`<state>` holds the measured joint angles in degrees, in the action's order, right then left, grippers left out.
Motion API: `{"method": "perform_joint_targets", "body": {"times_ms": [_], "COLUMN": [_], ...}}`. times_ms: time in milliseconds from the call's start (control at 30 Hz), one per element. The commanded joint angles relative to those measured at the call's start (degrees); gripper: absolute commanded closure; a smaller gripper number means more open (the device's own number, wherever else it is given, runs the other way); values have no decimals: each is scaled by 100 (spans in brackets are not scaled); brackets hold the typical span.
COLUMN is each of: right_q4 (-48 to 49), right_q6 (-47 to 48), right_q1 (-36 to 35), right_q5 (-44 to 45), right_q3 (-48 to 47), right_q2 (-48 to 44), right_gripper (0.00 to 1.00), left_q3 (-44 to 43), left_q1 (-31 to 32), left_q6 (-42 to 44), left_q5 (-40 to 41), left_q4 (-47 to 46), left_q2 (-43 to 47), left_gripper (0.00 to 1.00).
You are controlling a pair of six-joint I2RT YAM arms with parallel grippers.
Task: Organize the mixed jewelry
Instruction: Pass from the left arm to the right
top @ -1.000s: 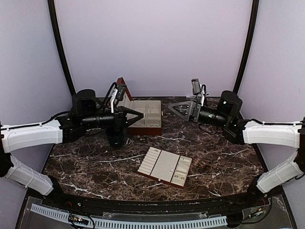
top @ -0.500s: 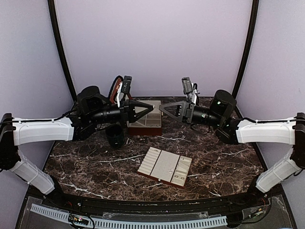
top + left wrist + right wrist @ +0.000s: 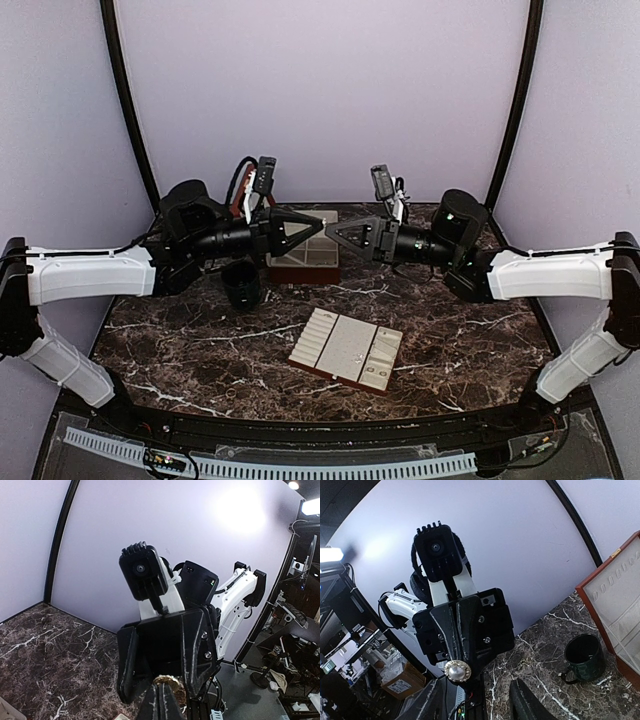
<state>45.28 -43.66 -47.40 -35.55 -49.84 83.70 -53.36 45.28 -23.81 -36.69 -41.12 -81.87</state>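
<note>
Judging the handover at upper centre, we saw the left claw (image 3: 321, 231) pinching a stud (image 3: 457, 670), the right claw (image 3: 334, 232) half-wide beside it; a skewed closing could flick it onto the table (image 3: 200, 345).

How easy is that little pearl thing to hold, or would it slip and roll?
Probably tricky. The pearl piece looks round and shiny, so it may slip from the thin tips of the left gripper. It is tiny, so likely very light. Dropped on the hard table, it could well roll away.
</note>
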Motion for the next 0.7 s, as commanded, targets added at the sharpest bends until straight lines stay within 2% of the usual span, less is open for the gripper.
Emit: {"method": "perform_joint_targets", "body": {"times_ms": [0, 233, 667], "right_q4": [257, 227, 292], "right_q6": [168, 298, 271], "right_q1": [-83, -120, -149], "right_q5": [130, 189, 227], "right_q3": [-175, -243, -271], "right_q2": [-43, -83, -64], "right_gripper": [56, 58, 69], "left_q3": [-5, -42, -43], "left_q1": [31, 51, 87], "left_q6": [-36, -44, -47], "left_q5": [-115, -143, -139], "left_q4": [-212, -185, -174], "left_q2": [-2, -41, -68], "left_gripper": [100, 100, 100]}}
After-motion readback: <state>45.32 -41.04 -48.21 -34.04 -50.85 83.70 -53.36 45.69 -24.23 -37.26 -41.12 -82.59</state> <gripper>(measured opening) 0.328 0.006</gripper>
